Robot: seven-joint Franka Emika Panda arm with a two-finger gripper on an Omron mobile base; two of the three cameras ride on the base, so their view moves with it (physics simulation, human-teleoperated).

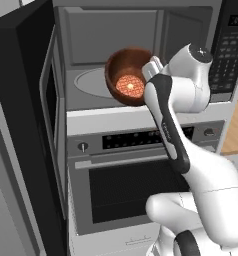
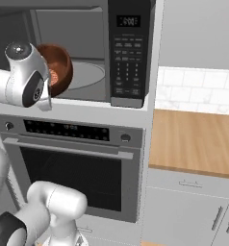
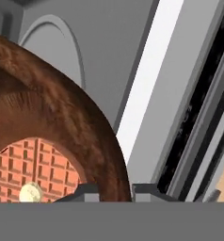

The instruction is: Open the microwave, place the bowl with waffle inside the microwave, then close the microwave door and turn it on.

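Hand point(image 3: 115, 190) clamped on the bowl point(image 1: 125, 70) rim, bowl tipped on its side at the microwave point(image 1: 141, 55) mouth. Waffle point(image 1: 130, 86) sits inside bowl. Microwave door point(image 1: 26, 110) swung open; turntable point(image 1: 91, 82) behind bowl.

Kitchen: built-in microwave point(image 1: 141, 55), oven point(image 2: 73, 163), wooden counter point(image 2: 193, 141).

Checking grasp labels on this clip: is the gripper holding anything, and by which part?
Yes. The gripper is shut on the rim of the wooden bowl, which carries the waffle.
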